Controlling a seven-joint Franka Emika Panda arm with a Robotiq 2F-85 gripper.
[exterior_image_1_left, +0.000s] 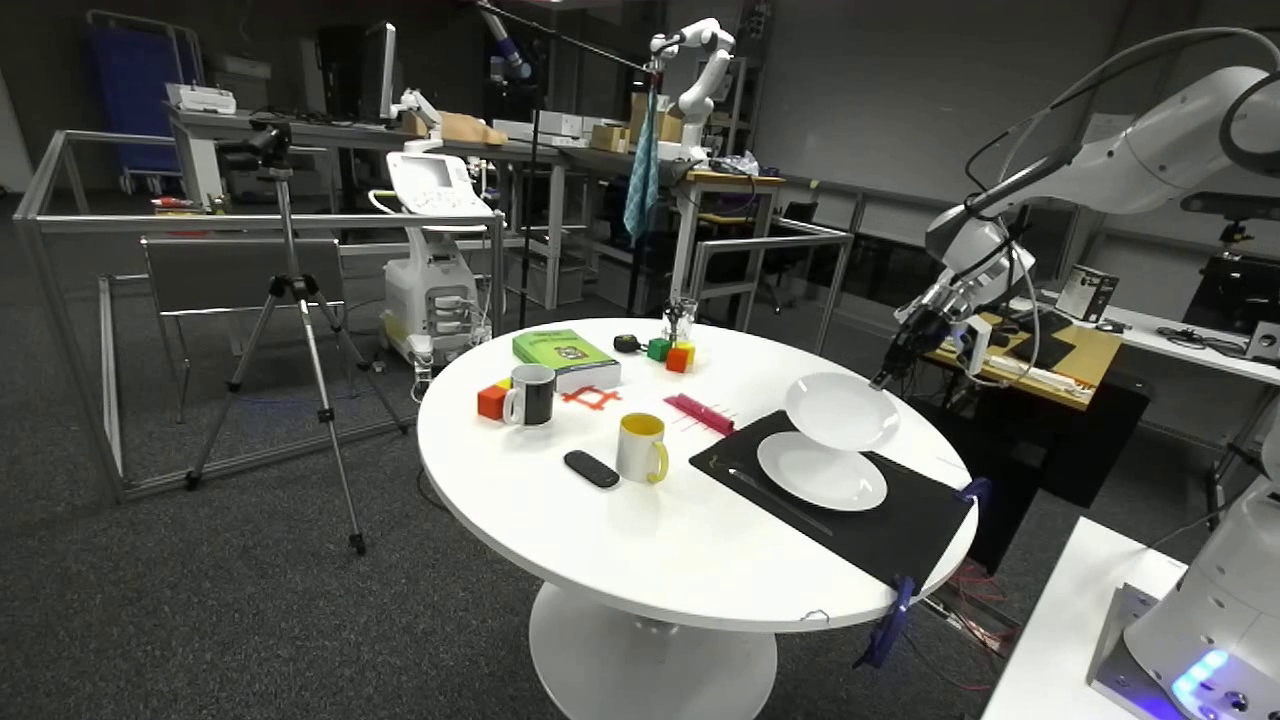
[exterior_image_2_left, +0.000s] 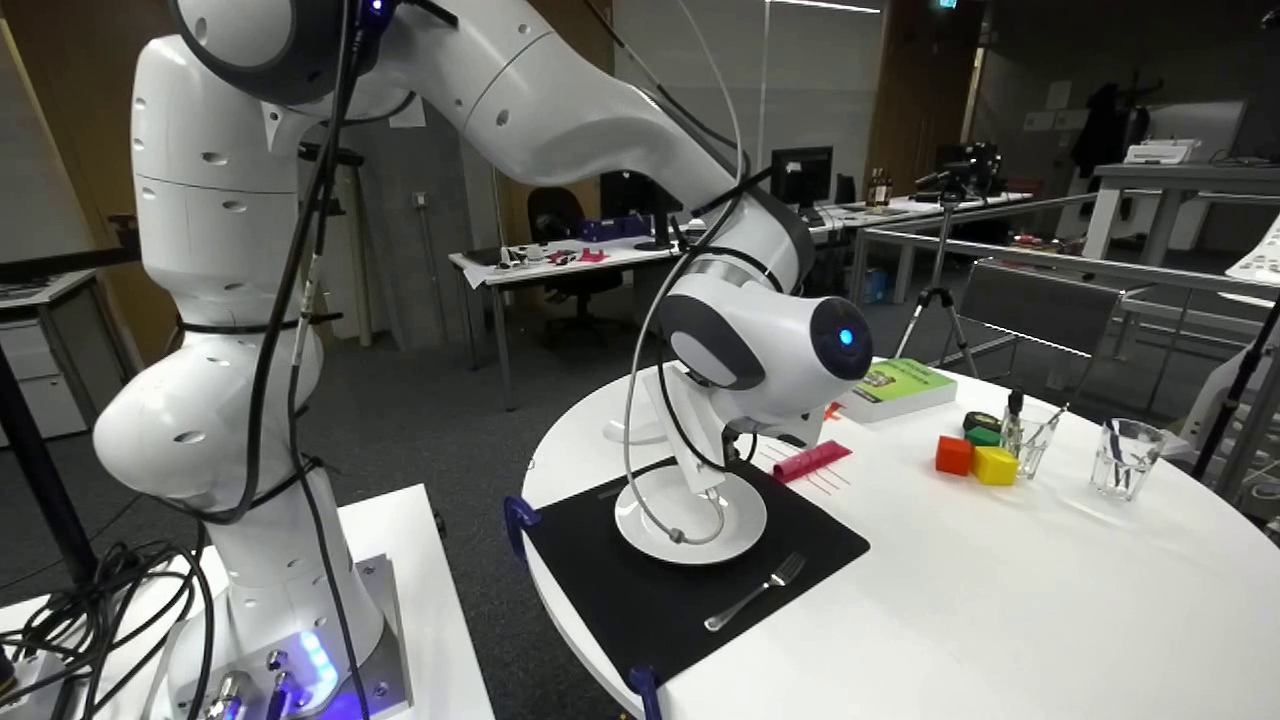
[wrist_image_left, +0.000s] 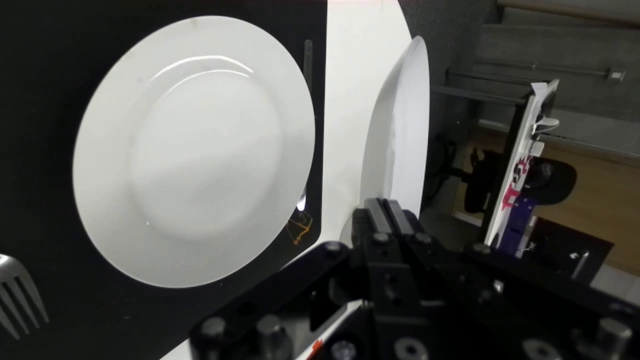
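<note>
Pinching the tilted plate (wrist_image_left: 405, 130) in my fingers (wrist_image_left: 376, 215), I should move gently without twisting, clear of the flat plate (wrist_image_left: 197, 152).

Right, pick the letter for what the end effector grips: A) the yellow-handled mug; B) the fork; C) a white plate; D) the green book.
C: in the wrist view the end effector is shut on the rim of a white plate, while the second white plate lies on the black placemat.
</note>
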